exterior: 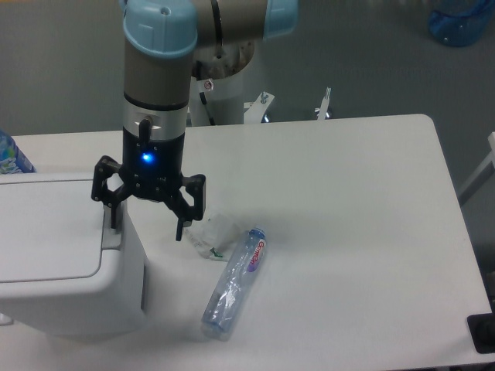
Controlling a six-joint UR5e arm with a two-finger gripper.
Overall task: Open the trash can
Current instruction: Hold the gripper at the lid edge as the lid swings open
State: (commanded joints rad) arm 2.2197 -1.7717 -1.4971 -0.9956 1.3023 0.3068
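One trash can [58,263], lid flat, grey tab facing right under my released pincer [147,220]; one bottle [234,282] on desk [348,201].

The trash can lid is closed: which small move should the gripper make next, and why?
Probably lower a little onto the grey push tab. The open gripper has one finger over that tab at the trash can lid's right edge, and the lid lies flat.

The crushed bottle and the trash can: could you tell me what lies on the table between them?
In the camera view, a small crumpled clear wrapper lies near the bottle's cap end; otherwise bare white table up to the trash can. The open gripper hangs above that gap.
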